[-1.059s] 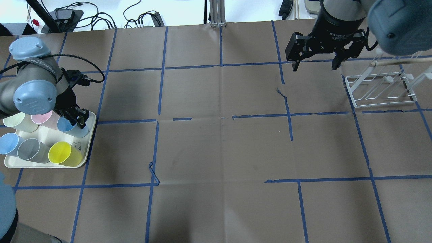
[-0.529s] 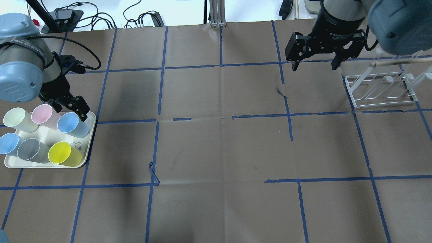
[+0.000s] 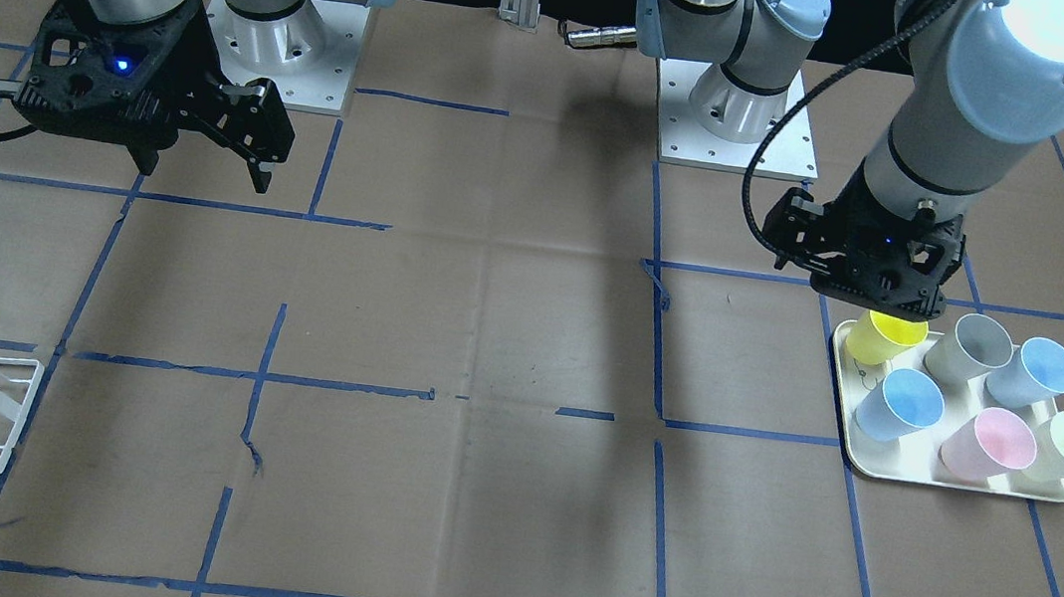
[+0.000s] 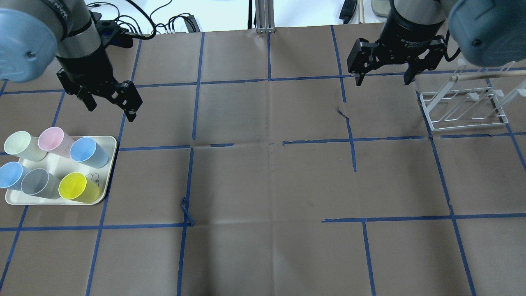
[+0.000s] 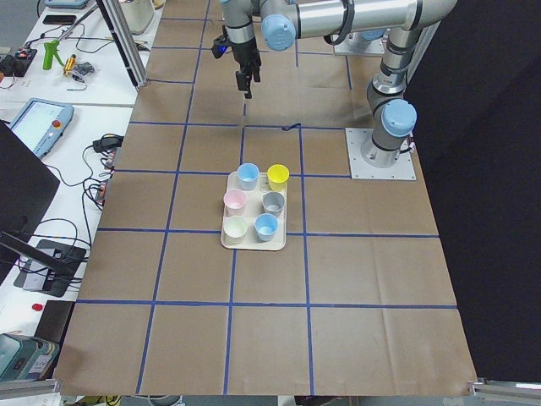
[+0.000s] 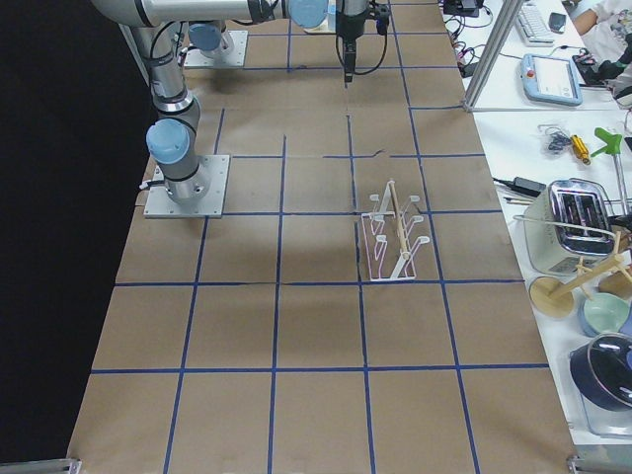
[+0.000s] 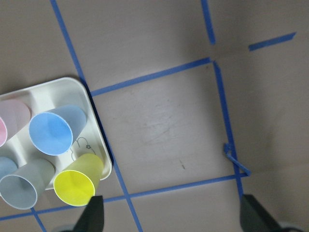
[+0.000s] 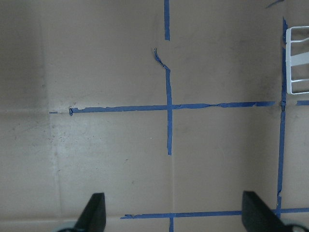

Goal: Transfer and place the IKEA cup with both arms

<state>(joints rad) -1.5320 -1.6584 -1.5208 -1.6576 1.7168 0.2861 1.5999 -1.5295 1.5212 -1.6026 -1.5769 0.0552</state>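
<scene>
Near tray (image 4: 102,172): L pincer (image 4: 111,114) spread wide, empty.

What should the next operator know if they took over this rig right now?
Left gripper: open, empty, raised over the table beyond the cream tray.
Right gripper: open, empty, raised near the white wire rack.
Both small pale-blue plastic cups stand upright on the tray, one at the corner nearest the left gripper, one at the diagonally opposite corner, beside a pink cup, grey cup, yellow cup and pale-green cup.
Done: blue cup set on the tray and released.
Left: left arm finishes drawing back from the tray.
</scene>
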